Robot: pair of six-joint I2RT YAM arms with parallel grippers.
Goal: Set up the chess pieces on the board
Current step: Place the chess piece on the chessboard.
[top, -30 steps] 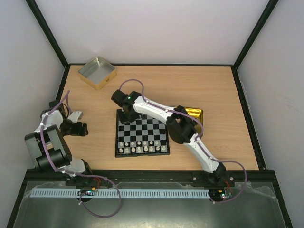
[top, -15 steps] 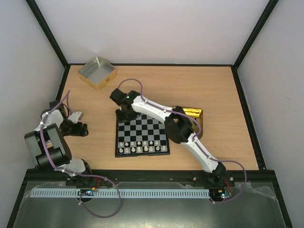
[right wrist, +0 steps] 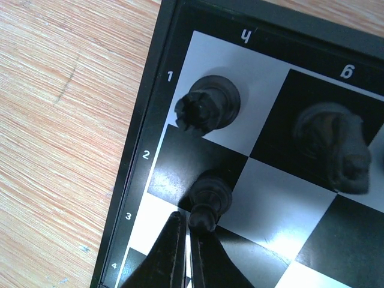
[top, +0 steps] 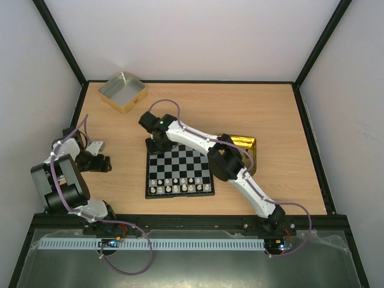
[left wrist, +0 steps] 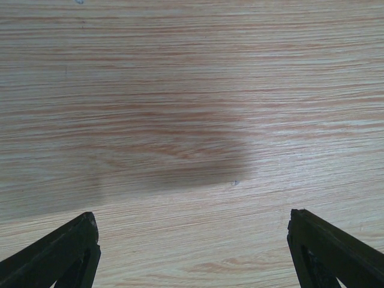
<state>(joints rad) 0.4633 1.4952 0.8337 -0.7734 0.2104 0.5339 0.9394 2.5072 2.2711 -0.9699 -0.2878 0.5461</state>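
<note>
Right end effector [right wrist: 188,252] narrow, almost closed on nothing, black pawn [right wrist: 210,195] just ahead of its tips at the board [right wrist: 282,201] edge, black rook [right wrist: 210,103] farther ahead; left end effector [left wrist: 193,255] wide over bench [left wrist: 192,90].

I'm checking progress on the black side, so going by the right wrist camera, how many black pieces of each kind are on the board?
Rook: 1
Knight: 1 (blurred)
Pawn: 1
Total: 3, all on the board
</note>
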